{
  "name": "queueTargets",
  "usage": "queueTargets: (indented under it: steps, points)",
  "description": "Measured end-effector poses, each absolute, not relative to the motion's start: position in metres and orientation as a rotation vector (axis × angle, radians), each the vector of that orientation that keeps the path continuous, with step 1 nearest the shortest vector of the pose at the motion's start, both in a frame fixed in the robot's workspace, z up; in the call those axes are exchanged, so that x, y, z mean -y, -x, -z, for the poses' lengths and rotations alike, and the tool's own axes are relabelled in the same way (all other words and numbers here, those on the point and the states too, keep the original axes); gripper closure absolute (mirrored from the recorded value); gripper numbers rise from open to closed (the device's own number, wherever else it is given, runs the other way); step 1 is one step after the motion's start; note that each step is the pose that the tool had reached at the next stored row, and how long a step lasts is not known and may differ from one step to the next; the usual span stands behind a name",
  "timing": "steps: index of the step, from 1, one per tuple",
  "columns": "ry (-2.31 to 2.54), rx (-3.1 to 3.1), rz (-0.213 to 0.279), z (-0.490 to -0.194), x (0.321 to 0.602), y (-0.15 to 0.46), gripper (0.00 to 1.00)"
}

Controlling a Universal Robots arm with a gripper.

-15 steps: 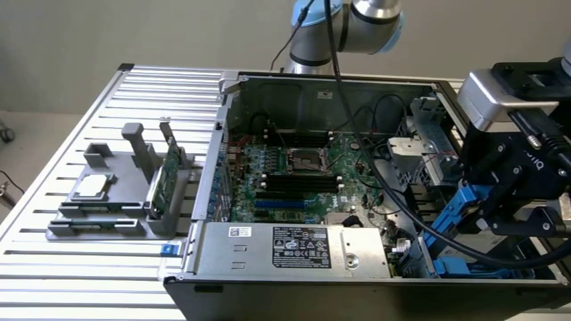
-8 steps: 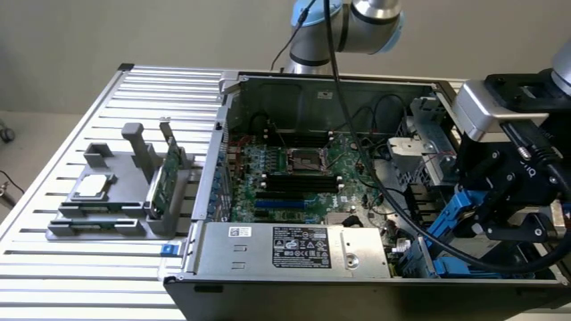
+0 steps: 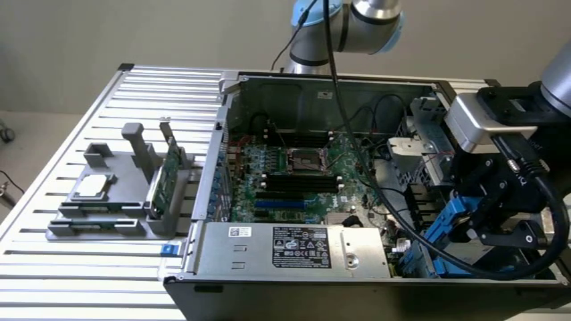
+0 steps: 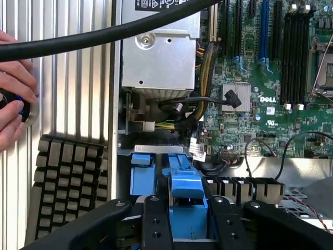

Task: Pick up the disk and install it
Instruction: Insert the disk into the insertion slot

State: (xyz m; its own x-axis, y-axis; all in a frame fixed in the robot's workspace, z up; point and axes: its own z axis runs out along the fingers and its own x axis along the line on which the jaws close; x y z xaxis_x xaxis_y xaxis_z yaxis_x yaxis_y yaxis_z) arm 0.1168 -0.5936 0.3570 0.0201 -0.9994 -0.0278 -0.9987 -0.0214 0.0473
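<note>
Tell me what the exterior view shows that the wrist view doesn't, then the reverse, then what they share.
Exterior view: a grey tray holding a chip and a green card, on the table at that view's left of the case.
Wrist view: a person's fingers and a keyboard, both outside the case.
Both: the motherboard, the power supply, and the hand shut on the blue-framed disk.

Disk (image 4: 186,190): blue carrier w/ end tab, on edge, slightly tilted (metal body prob. hidden), inside PC case (image 3: 267,301), exterior view's right.
</note>
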Motion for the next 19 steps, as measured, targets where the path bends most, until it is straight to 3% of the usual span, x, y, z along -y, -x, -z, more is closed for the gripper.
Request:
queueTargets:
  steps: [4,5,19]
  points:
    - [-2.235,2.186,0.083,-0.3529,0.5936,-0.1168,0.66]
    - [-2.235,2.186,0.083,-0.3518,0.5936,-0.1168,0.60]
    - [-2.240,2.183,0.080,-0.3494,0.5901,-0.1220,0.60]
